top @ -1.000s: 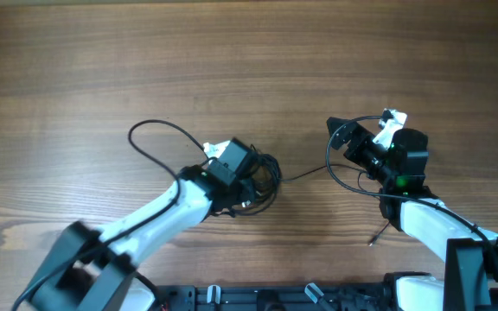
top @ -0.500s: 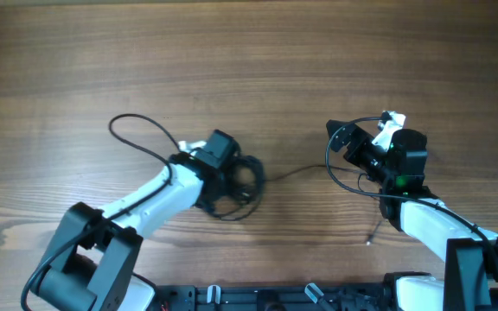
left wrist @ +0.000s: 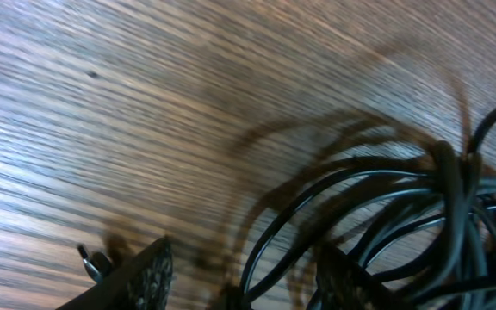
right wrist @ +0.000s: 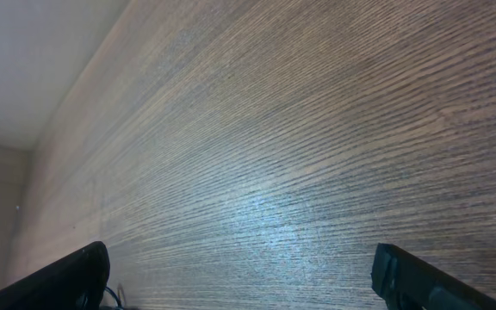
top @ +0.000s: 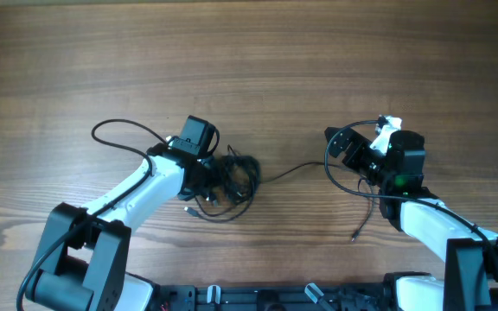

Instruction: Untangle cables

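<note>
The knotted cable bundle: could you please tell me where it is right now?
In the overhead view, the knotted cable bundle lies left of centre on the table, beside the left pincer; one strand trails toward the right pincer.

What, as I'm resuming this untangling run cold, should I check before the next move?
1. Left claw over the cables: ok, cords pass between its fingers.
2. Left claw's grip firm: not ok, its fingers are part open.
3. Right claw holding a cord: not ok, it is open over bare table.
4. Strand from the bundle toward the right claw free of snags: ok, it lies alone on the wood.
5. Plug tip loose: ok, nothing rests on it.
6. Knot opened: not ok, the cords lie in a dense bundle.
</note>
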